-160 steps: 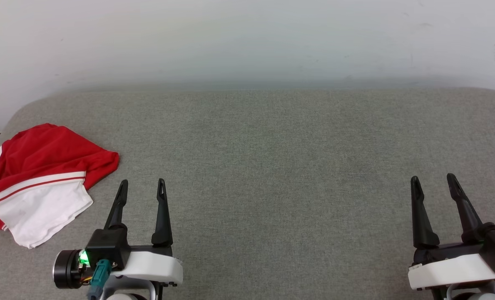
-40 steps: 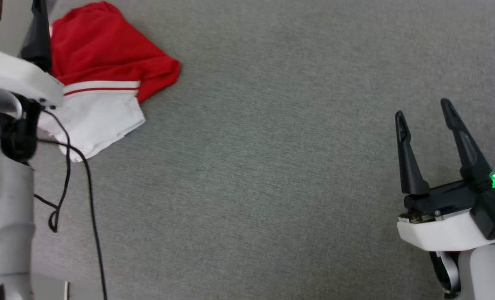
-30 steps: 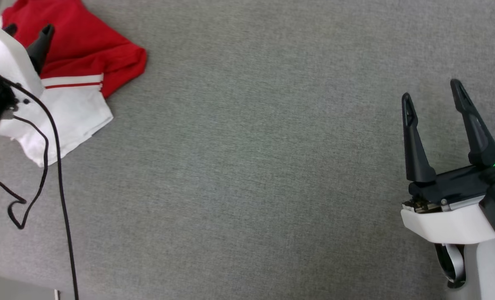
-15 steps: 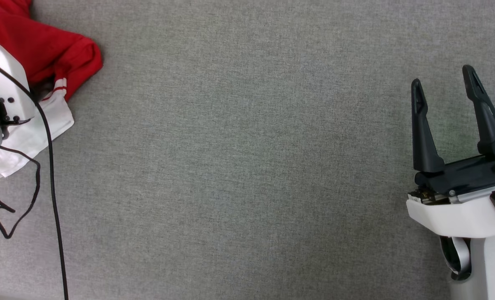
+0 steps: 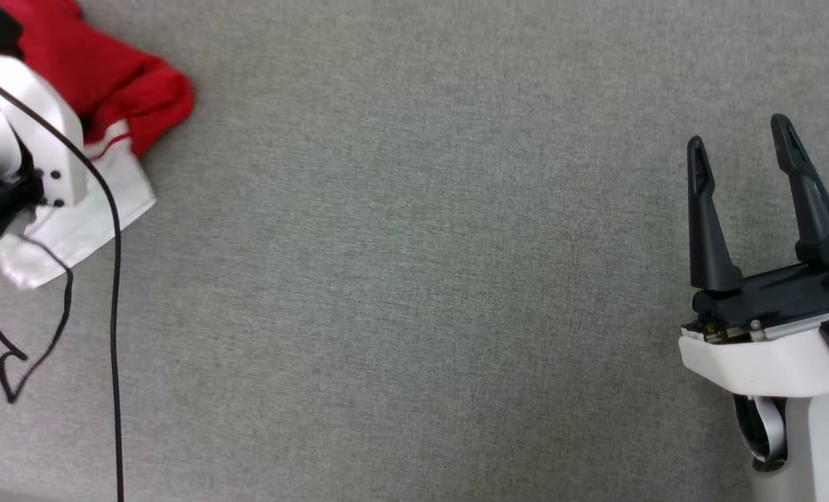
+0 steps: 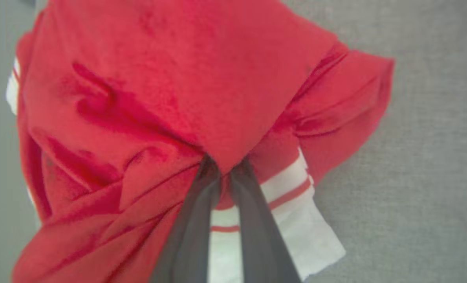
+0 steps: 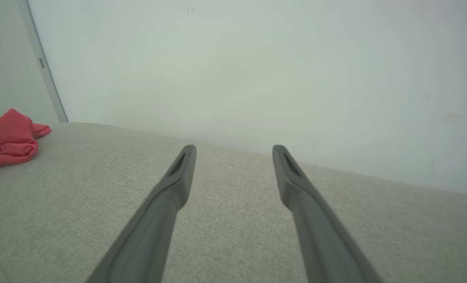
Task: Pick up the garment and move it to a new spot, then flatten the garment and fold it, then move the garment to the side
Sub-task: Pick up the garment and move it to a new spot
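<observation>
garment (image 5: 132,97): red jersey, crumpled in a heap on the grey fabric tabletop (image 5: 414,293), at the tabletop's far left corner as seen from the head. red body bunched on top. white sleeve (image 5: 111,202) spread flat on the near side of the heap, with the red-white striped trim (image 6: 290,184) where sleeve meets body. lettering not visible.

left hand (image 6: 222,167): directly over the garment (image 6: 170,78), pointing down into it. fingers (image 6: 194,220) drawn almost together, tips pinching a raised fold of red cloth near the middle of the heap, just above the trim. folds radiate from the pinch point. cannot tell whether the heap is off the tabletop.

left arm: white wrist housing (image 5: 44,132) covers the left part of the garment in the head view. a black cable (image 5: 114,293) hangs from it and loops on the near side of the garment.

right hand (image 5: 738,132): well apart from the garment, far across the tabletop to its right. fingers spread wide, nothing between them (image 7: 234,148). from its wrist the garment (image 7: 9,137) sits small at far left, pale wall (image 7: 233,59) behind it.
</observation>
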